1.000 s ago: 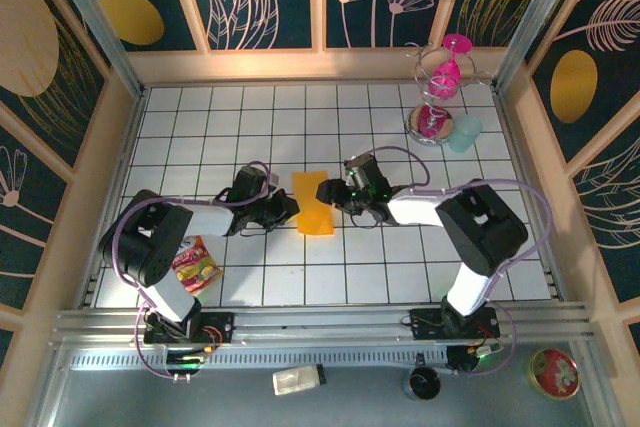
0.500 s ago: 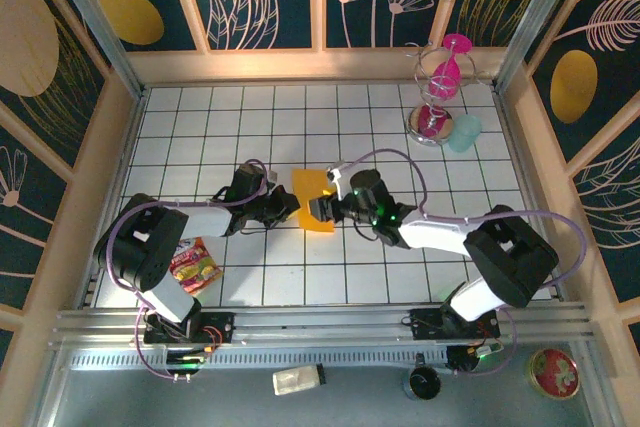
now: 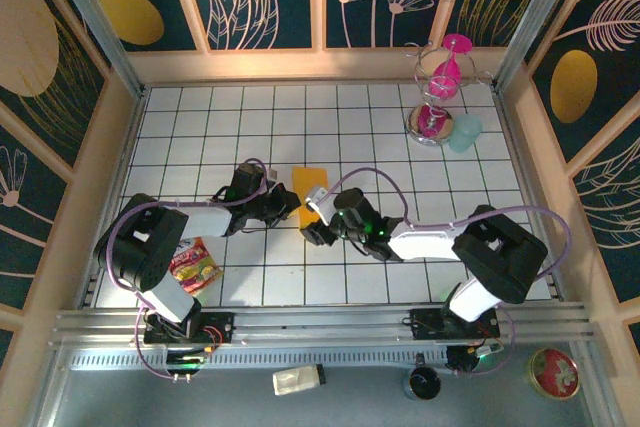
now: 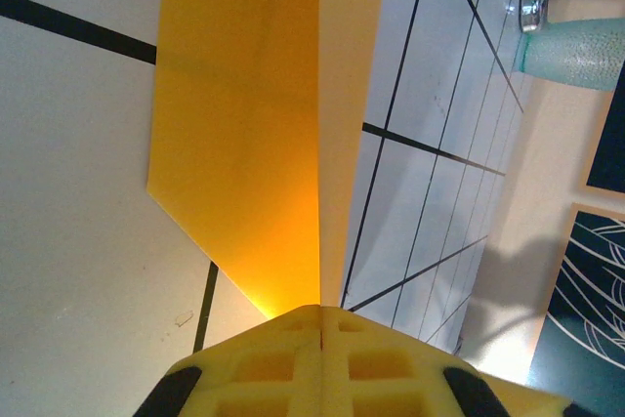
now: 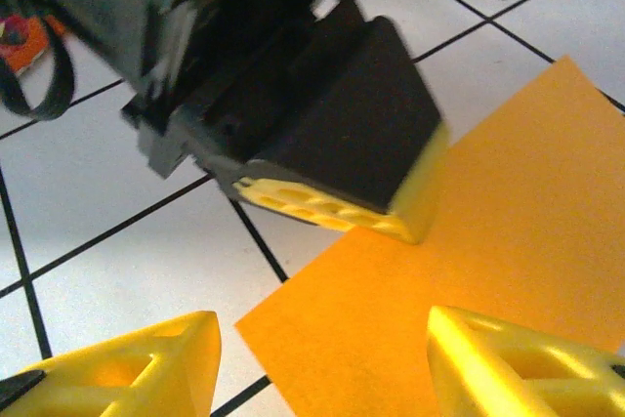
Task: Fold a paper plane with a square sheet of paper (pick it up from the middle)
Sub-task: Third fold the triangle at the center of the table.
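Pinches the creased orange-yellow sheet (image 4: pixel 234 124) in the fully closed left gripper (image 4: pixel 320 319), straight ahead of its tips. Holds the right gripper (image 5: pixel 322 358) partly spread, empty, sheet's corner just below between its fingers.

The paper (image 3: pixel 311 185) is orange-yellow, the table (image 3: pixel 200 137) has white tiles with thin black lines, the walls (image 3: pixel 270 7) are dark blue with cream leaf drawings and golden circles, the packet (image 3: pixel 195 265) is red and yellow, the glasses (image 3: pixel 445 75) are pink, and the cup (image 3: pixel 465 132) is pale green-blue.
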